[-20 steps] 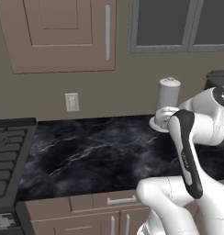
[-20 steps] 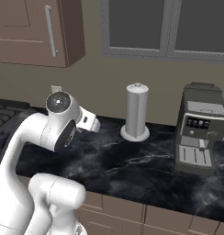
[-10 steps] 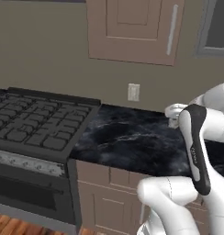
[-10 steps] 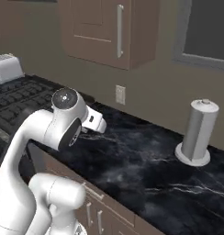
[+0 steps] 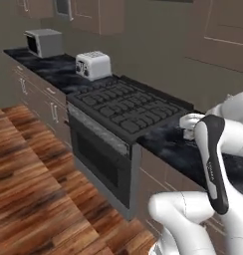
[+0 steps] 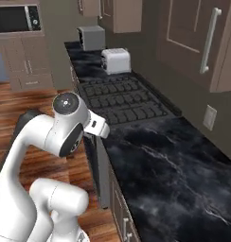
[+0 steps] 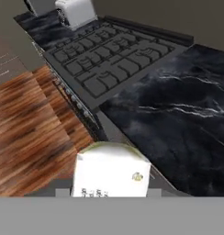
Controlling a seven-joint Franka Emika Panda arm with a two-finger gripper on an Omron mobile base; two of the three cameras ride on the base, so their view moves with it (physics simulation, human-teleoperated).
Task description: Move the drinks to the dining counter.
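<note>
Going left to right in the left base view, a wood floor (image 5: 29, 164) is running beside a row of drawers, a microwave (image 5: 43, 42) and a toaster (image 5: 93, 65) are sitting on the far stretch of black marble counter (image 5: 49, 67), a stove (image 5: 128, 107) is filling the middle, and the white arm is folding up at the right. In the hand view, a small white carton (image 7: 110, 170) with a yellowish top edge is sitting right up against the camera, above the line where floor, stove and marble meet. The pincer is closed about the carton, gripping it narrowly, though its fingertips are hidden behind the box. The carton is being kept tucked in near the arm's body, probably so it is riding steadily and clearing the worktop edge while the base is travelling. This looks like the carrying stage; the dining counter is yet to be reached, and the other drinks are presumably waiting their turn elsewhere.
</note>
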